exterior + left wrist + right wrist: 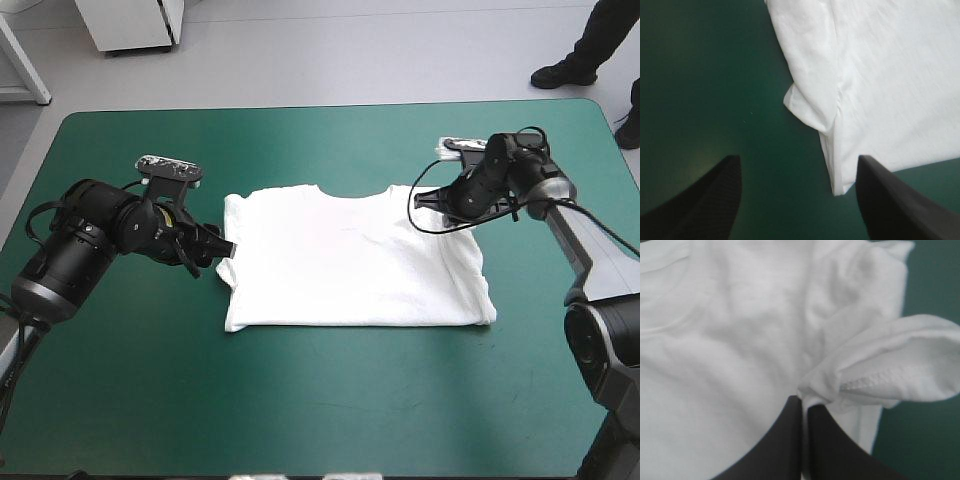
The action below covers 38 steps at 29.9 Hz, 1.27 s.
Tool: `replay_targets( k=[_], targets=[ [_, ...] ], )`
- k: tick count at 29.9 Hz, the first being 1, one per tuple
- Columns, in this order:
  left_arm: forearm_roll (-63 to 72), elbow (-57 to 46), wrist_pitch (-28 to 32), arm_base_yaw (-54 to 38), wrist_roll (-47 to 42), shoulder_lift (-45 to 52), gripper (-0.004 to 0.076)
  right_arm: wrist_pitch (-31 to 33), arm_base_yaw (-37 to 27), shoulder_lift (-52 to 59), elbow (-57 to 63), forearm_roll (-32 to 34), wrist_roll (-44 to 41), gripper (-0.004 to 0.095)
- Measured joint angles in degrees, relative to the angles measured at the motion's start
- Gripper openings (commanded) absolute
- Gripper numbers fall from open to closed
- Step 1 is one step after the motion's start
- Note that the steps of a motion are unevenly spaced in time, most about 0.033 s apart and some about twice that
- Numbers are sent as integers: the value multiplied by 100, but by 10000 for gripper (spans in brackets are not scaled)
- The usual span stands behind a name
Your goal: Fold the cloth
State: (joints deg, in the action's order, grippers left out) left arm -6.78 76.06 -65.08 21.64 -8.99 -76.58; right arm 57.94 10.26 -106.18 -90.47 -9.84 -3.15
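The white T-shirt (350, 265) lies spread flat in the middle of the table, collar toward the far edge. My left gripper (222, 247) hovers at the shirt's left side, open. In the left wrist view (797, 200) a tucked left sleeve (812, 107) lies ahead of the fingers, and a corner of the shirt's edge (837, 187) sits between them. My right gripper (428, 198) is at the shirt's far right corner. In the right wrist view (804, 407) it is shut on the T-shirt (740, 340), with the right sleeve's hem (890, 377) bunched up beside the fingertips.
Bare teal-green cover (300, 400) runs from the T-shirt to the table's near edge, and more shows on both sides behind the arms. A strip of cover (330, 140) separates the collar from the far edge.
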Motion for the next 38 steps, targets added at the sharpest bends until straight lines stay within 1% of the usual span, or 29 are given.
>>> replay_targets(
  k=[7,11,13,15,19,21,23,26,29,35,38],
  targets=[
    [0,0,-18,0,0,0,472,-202,681,-90,-11,-107,13,-17],
    [8,0,-23,0,0,0,472,-219,779,-400,-11,-254,7,-16],
    [56,0,-23,0,0,0,472,-212,784,-592,-11,-340,7,11],
    [134,0,-23,0,0,0,472,-177,784,-763,-11,-447,33,95],
    [219,0,-23,0,0,0,472,-28,784,-825,-35,-595,142,364],
    [248,0,-23,0,0,0,472,39,784,-797,-48,-638,209,481],
    [255,0,-23,0,0,0,472,126,791,-700,-48,-638,229,531],
    [261,0,-23,0,0,0,472,173,793,-381,-42,-582,237,532],
    [261,0,-59,0,0,0,472,230,793,114,-42,-384,210,532],
    [261,0,-217,0,-125,0,472,603,793,1170,59,572,-349,532],
    [261,0,-348,0,-193,0,472,709,793,1702,493,1083,-656,527]
  ],
)
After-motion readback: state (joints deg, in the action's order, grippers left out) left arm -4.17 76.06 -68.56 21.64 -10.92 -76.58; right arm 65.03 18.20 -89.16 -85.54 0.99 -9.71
